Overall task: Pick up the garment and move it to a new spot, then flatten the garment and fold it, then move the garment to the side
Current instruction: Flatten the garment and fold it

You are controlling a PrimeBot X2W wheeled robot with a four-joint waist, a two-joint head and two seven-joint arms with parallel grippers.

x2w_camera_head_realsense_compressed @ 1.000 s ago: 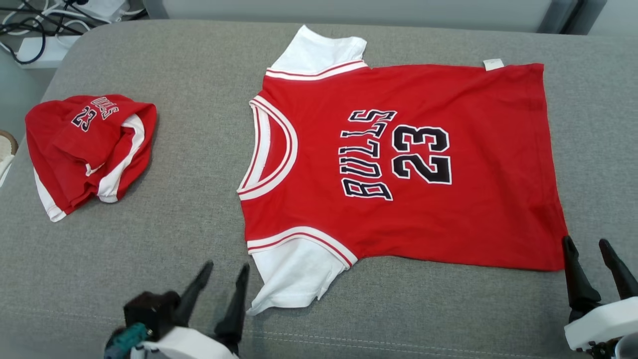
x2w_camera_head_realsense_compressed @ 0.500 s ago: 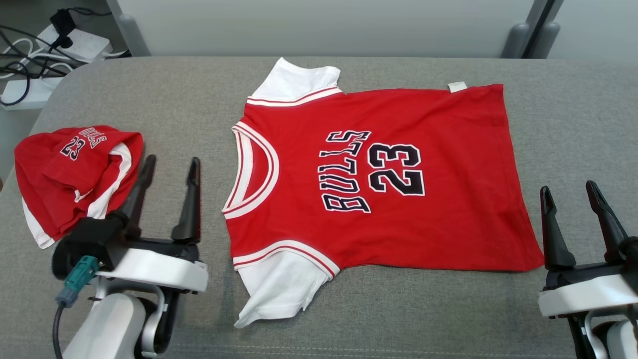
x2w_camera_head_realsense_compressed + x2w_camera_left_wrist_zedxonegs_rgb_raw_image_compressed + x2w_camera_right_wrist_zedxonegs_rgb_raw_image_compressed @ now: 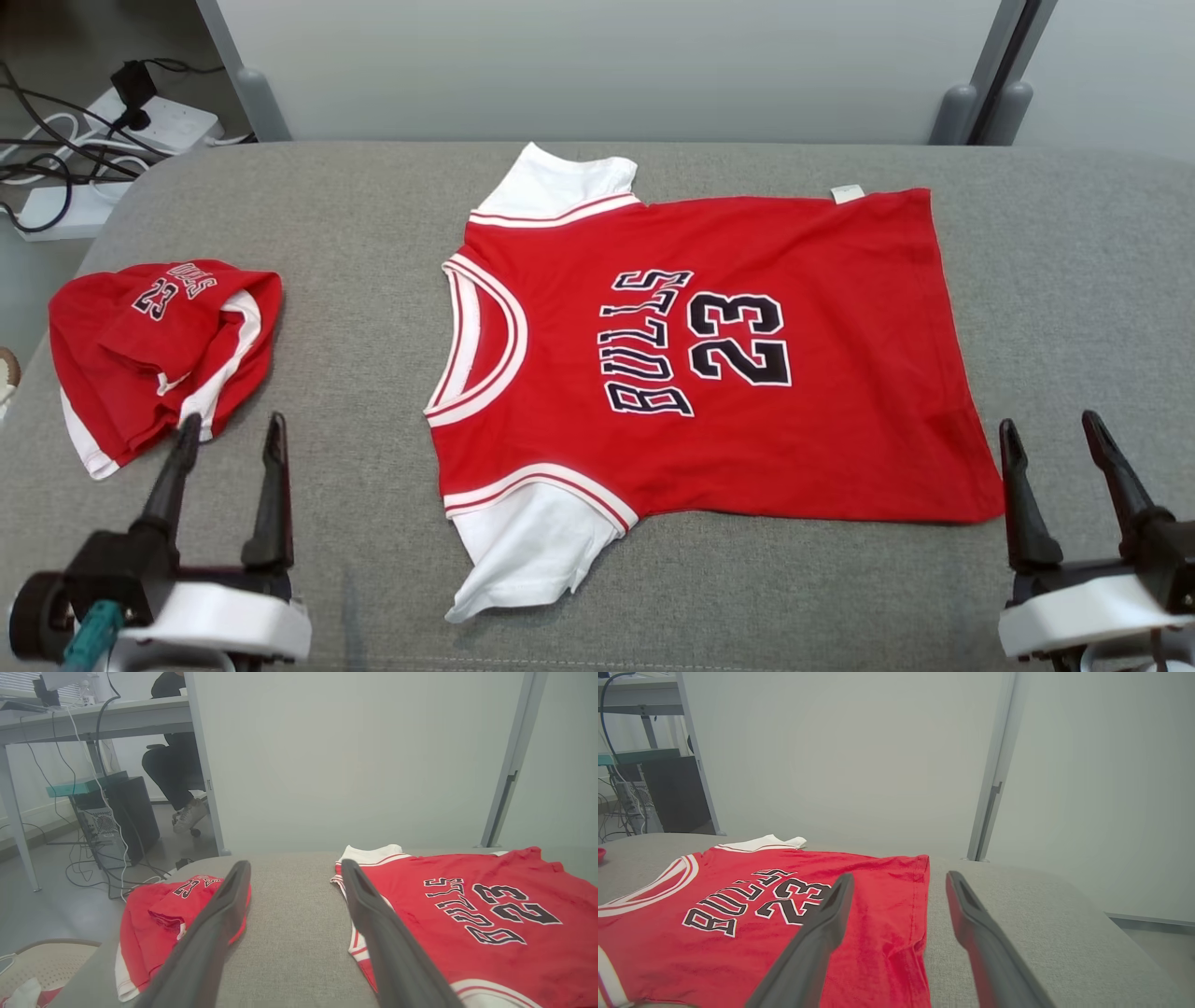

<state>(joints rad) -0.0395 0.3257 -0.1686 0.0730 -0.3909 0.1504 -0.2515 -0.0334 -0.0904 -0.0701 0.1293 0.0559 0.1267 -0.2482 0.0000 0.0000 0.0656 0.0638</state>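
Red jersey with white sleeves and black "BULLS 23" lettering [image 3: 709,373] is spread flat mid-way along the grey fabric-covered tabletop [image 3: 355,233], collar toward the left edge. The left gripper [image 3: 233,422] has been drawn back from the near sleeve to the near left corner, beside a crumpled red garment [image 3: 159,345]. The right gripper [image 3: 1048,420] is parked just off the hem's near corner. Both are spread wide and empty, so flattening is judged done and folding due next.
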